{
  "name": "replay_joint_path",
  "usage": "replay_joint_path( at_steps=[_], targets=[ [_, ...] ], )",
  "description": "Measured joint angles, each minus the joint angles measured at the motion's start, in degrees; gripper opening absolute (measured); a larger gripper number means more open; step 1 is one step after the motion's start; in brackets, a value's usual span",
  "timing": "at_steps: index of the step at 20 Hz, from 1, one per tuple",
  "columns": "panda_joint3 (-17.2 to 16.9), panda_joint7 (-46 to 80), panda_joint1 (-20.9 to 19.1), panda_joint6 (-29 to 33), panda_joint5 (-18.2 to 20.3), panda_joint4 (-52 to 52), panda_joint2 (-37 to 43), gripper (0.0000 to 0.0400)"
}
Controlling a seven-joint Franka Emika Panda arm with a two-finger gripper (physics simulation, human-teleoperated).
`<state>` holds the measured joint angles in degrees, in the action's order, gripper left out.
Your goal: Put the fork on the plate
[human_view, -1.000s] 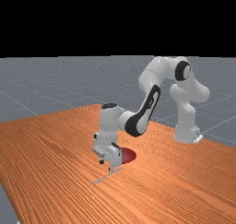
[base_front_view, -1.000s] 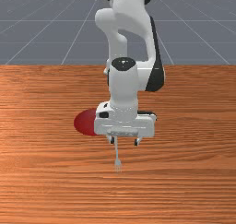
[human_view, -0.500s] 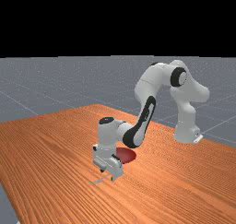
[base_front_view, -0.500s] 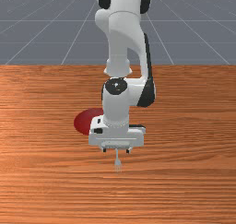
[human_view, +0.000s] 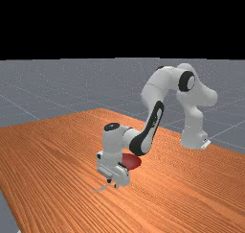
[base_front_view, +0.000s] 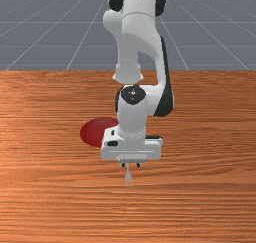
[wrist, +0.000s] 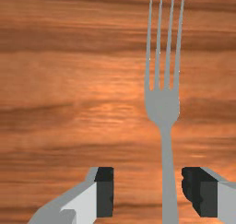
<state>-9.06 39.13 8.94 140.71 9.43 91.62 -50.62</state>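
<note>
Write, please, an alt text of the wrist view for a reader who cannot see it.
A grey fork with four tines lies on an orange-brown wooden table, its handle between the spread, dark-tipped fingers of the open tool, nearer to one finger. The tines point away from the tool.
</note>
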Motion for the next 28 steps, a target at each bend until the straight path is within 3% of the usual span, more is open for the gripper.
replay_joint_path(
  at_steps=[2,5,8,16,20,24,28],
  targets=[
    [-0.1,0.33,0.17,1.19,0.24,0.88,0.34,0.021],
    [0.04,0.14,0.11,2.95,0.81,6.16,3.11,0.0131],
    [-0.08,-0.2,-0.11,3.59,1.04,10.64,5.56,0.0097],
    [0.18,-0.27,-0.37,3.36,1.29,9.42,5.75,0.0087],
    [0.31,-0.39,-0.43,2.37,1.87,8.86,11.66,0.0087],
    [-1.82,-3.96,-2.31,4.02,1.47,27.38,23.52,0.0087],
    [-5.69,-8.02,-5.63,8.1,-1.27,37.43,23.22,0.0087]
  ],
)
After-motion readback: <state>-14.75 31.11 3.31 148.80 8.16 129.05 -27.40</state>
